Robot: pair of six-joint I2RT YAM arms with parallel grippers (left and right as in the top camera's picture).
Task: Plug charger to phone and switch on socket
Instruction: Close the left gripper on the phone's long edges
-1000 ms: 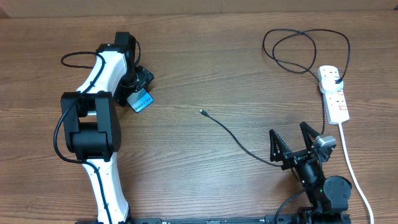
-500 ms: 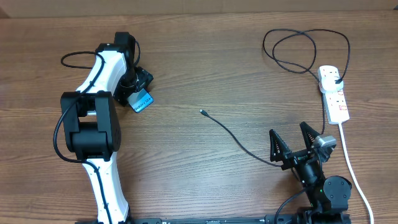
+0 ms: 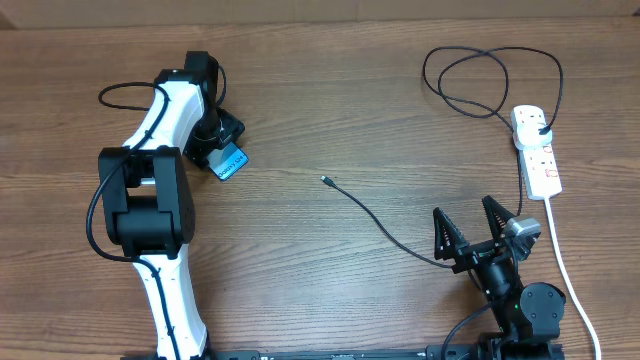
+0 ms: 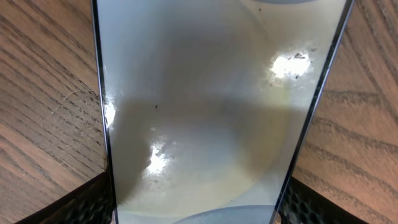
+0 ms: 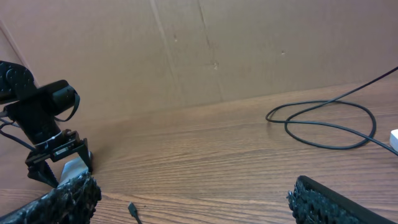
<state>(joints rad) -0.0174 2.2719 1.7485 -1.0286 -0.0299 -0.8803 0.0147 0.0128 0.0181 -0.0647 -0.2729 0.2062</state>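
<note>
The step in hand is phone pickup, which precedes insertion of the connector. The left gripper (image 3: 222, 150) is closing on the phone (image 4: 199, 112): in the left wrist view its pads (image 4: 93, 202) are beside both long edges of the handset, whose glossy screen fills the view. The phone sits at the left side of the table (image 3: 330, 90), well apart from the charger (image 3: 375, 218). The right gripper (image 3: 463, 208) stands near the front edge with its jaws spread wide and nothing between them; the thin black cable passes just beside it. The plug tip (image 3: 326, 181) lies free on the wood near the table centre, between the two arms. The black plug (image 3: 541, 127) at the far end of the cable is already seated in the white charger on the power strip (image 3: 540, 165) at the right, whose white cord (image 3: 562, 262) runs off the front edge. Switch position cannot be determined at this resolution. The next move probably calls for the right gripper to pinch the cable just behind the plug tip, while the left arm presents the phone port squarely to it. Misalignment at the port is the main risk.
</note>
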